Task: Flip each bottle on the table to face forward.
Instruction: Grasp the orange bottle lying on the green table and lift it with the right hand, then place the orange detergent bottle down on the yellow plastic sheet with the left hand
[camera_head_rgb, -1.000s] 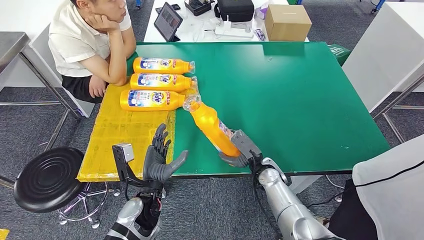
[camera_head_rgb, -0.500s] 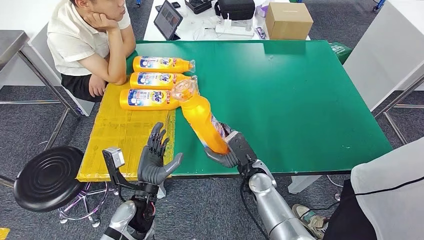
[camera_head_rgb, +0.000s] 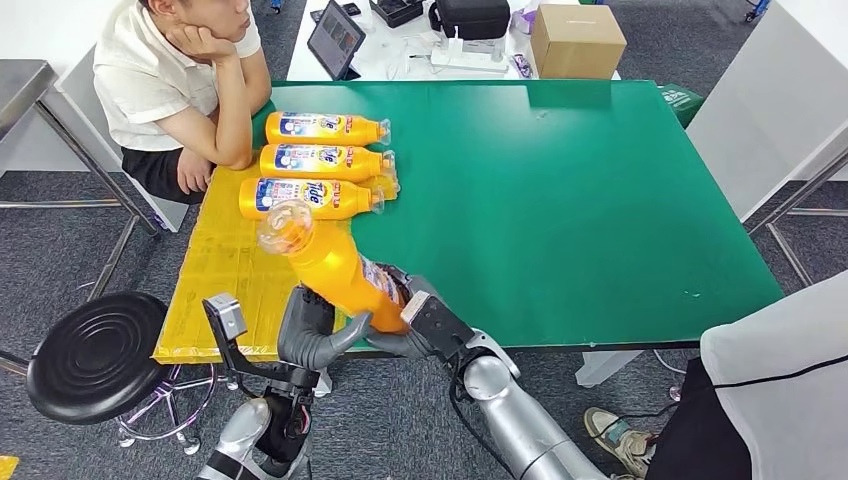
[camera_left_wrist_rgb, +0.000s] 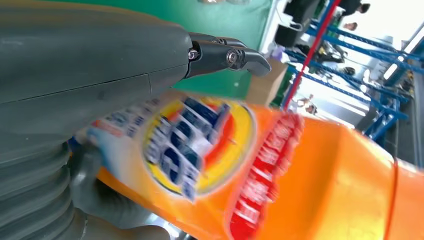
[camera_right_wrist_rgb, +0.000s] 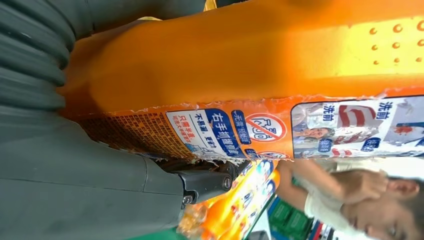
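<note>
My right hand (camera_head_rgb: 418, 322) grips the base of an orange detergent bottle (camera_head_rgb: 338, 272) and holds it tilted over the table's front edge, clear cap (camera_head_rgb: 284, 226) pointing up and left. The right wrist view shows its back label (camera_right_wrist_rgb: 280, 125) against my right hand (camera_right_wrist_rgb: 75, 190). My left hand (camera_head_rgb: 312, 335) is spread just behind and under the bottle, thumb reaching below it. In the left wrist view the front label (camera_left_wrist_rgb: 190, 145) sits close to my left hand (camera_left_wrist_rgb: 90, 65). Three more orange bottles (camera_head_rgb: 325, 128) (camera_head_rgb: 320, 161) (camera_head_rgb: 308, 197) lie in a row, labels up, caps to the right.
A yellow mat (camera_head_rgb: 235, 275) covers the green table's (camera_head_rgb: 580, 200) left end. A person (camera_head_rgb: 180, 90) sits at the far left corner, elbow near the bottles. A black stool (camera_head_rgb: 95, 355) stands front left. Another person (camera_head_rgb: 780, 390) stands at the right.
My right hand has swung the held bottle left, from over the green table to over the yellow mat, up against my left hand. The three lying bottles have not moved.
</note>
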